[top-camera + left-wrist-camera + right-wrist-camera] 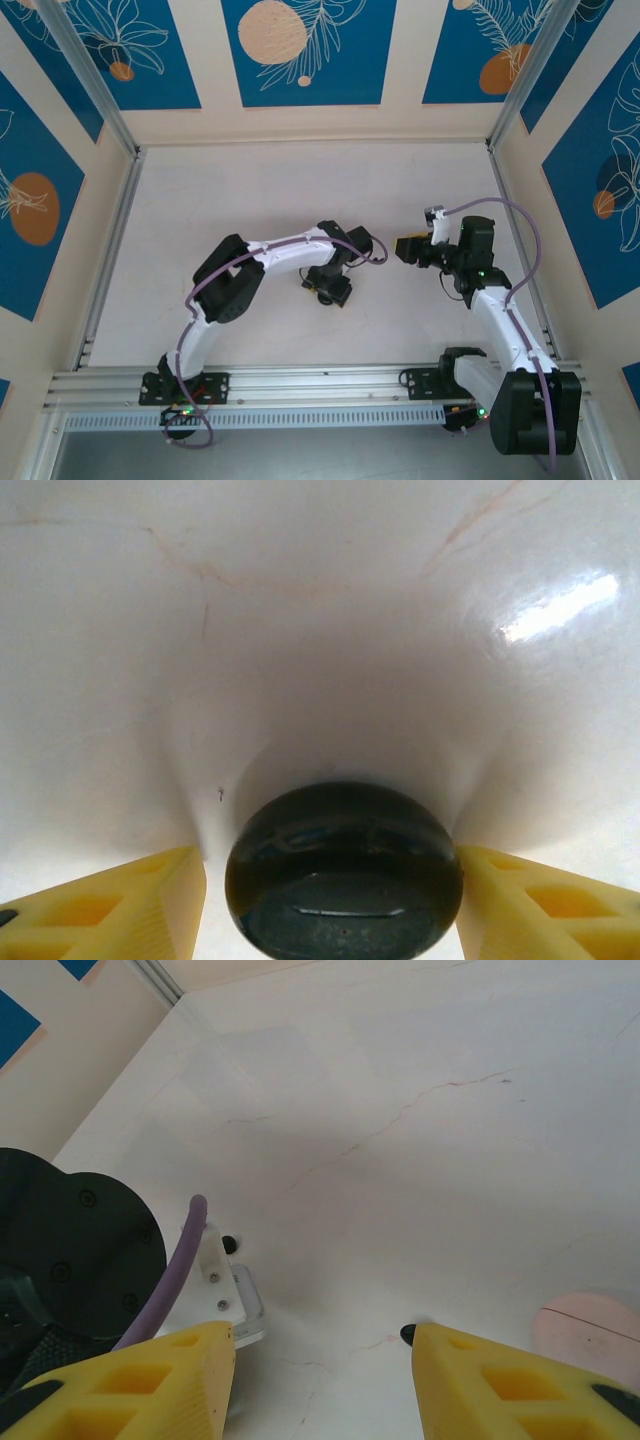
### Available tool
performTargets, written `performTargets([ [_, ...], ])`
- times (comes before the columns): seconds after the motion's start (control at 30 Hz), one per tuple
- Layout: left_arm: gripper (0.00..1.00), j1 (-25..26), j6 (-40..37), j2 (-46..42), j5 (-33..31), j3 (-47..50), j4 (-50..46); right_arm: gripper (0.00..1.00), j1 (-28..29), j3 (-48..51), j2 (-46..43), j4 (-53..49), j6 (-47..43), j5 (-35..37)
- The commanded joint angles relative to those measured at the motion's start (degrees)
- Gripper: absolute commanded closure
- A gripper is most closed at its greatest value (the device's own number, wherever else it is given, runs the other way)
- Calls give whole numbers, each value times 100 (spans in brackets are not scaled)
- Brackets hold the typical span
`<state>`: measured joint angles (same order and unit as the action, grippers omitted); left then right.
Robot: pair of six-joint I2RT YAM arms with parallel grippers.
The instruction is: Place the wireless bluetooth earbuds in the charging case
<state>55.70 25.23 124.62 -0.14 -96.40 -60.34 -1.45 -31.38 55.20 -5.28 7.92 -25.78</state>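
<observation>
L hand (332,865): yellow fingers (110,908) sit apart, one either side of the black round disc (343,872). A thin strip of counter (320,630) shows betw. the disc and one finger; the other finger is right at the disc's rim. Can't tell if it actually presses, so no clamp seen. The disc is glossy with a faint seam line across the near face. It's lying flat and closed up, so its contents can't be seen.

From above, the L hand (328,287) is down near mid-counter (300,190), w/ the R hand (405,248) just to its right, well apart from it.

R hand (322,1335): fingers wide apart, nothing betw. them. One earbud (408,1334), a tiny dark speck, lies on the counter just beside the tip of one finger (500,1390). It's outside any container. A 2nd dark speck (229,1244) sits by the white bracket (235,1305) of the L arm (70,1250), too small to tell what it is.

A pale pink round disc (592,1328) lies flat at the wrist view's lower edge, near the earbud but not touching it. Nothing shows on top of it.
</observation>
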Motion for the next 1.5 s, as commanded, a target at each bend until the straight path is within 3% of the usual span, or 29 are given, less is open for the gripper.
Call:
performTargets([
  [0.0,41,82,-79,105,-109,-22,-1,50,39,67,-173,-104,-100,-17],
  [0.13,58,81,-122,68,-108,7,49,50,40,80,-295,-163,-115,6],
  [0.43,62,83,-426,-362,-398,293,223,49,44,195,-700,-136,7,155],
  [0.57,65,81,-1027,-872,-816,702,502,44,40,275,-866,-70,603,800],
  [0.7,65,73,-1761,-1673,-856,1542,1330,44,31,222,-841,-134,1012,776],
  [1.0,62,53,-3490,-3779,-42,4186,4439,46,74,121,-799,-554,893,-386],
  [1.17,62,2,-4207,-4487,273,5254,6052,47,182,4,-656,-1063,706,-951],
  [1.27,62,1,-4656,-4595,524,5522,6516,49,376,-44,-505,-1273,748,-1199],
  [1.47,63,12,-5032,-4420,783,5412,6407,50,1211,61,-255,-1038,1191,-1125],
])
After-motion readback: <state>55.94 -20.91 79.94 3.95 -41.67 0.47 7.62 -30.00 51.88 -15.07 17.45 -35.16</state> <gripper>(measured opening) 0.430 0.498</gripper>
